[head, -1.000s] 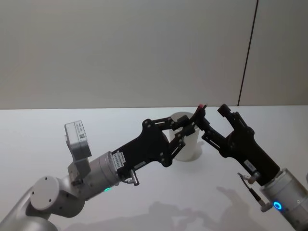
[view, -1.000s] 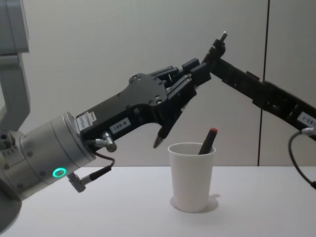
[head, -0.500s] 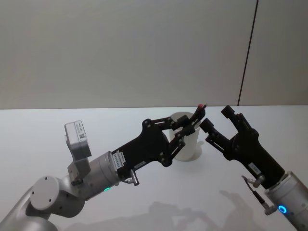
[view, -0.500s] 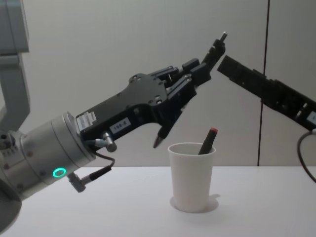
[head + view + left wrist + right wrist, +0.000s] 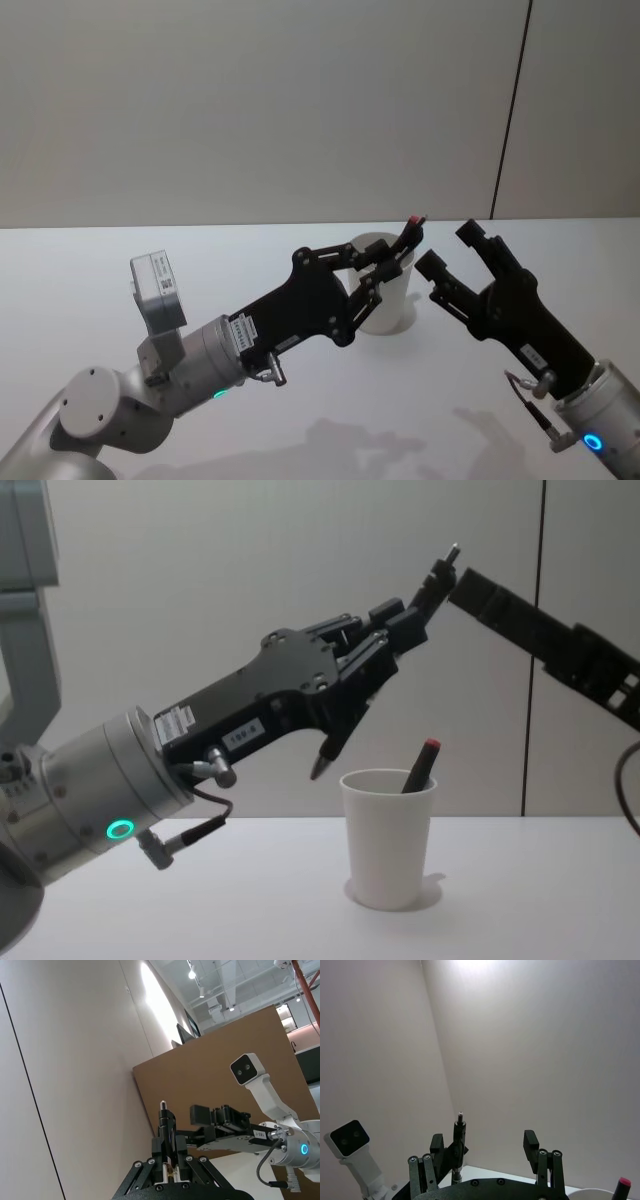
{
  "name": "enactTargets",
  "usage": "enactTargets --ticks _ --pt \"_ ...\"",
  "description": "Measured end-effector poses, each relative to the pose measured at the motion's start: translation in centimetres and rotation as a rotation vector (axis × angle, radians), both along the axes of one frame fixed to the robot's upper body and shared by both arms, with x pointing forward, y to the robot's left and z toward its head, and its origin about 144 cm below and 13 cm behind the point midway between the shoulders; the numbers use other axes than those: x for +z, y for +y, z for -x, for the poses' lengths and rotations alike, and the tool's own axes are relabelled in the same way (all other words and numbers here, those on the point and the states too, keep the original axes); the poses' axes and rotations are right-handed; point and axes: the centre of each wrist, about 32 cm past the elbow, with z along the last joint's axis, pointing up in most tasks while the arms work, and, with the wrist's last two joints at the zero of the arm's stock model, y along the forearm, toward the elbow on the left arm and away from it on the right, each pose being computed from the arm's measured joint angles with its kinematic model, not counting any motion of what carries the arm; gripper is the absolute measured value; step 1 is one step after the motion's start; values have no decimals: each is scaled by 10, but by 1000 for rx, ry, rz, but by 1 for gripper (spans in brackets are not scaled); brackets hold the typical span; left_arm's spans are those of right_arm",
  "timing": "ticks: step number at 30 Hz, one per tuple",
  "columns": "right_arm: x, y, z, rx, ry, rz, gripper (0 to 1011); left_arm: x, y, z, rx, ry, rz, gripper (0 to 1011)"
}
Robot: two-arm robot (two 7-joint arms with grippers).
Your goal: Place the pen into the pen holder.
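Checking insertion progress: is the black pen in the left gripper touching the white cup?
Apart. The chest view shows the black pen, in the left gripper, with its tip left of the white cup, wall visible between.

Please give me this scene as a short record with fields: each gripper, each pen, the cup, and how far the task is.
left gripper: shut on the black pen, raised above the table
black pen: tilted, tip down; in the chest view the tip is just above rim level, left of the pen holder
right gripper: open, holds nothing, raised near the black pen's upper end
pen holder: white cup, upright on the table
red-capped pen: leans inside the pen holder
task state: black pen not yet in the pen holder
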Motion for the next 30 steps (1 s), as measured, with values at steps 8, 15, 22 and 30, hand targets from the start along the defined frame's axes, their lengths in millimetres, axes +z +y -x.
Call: enactTargets --ticks 8,15,22,30 --pt "1 1 -2 14 -1 -33 1001 0 0 0 0 0 0 172" --pt "1 4 -6 15 10 -60 1002 0 0 0 0 0 0 171" --pt "1 8 -11 35 19 -87 1001 0 0 0 0 0 0 171" --pt "1 13 -16 78 23 -112 1001 0 0 0 0 0 0 171"
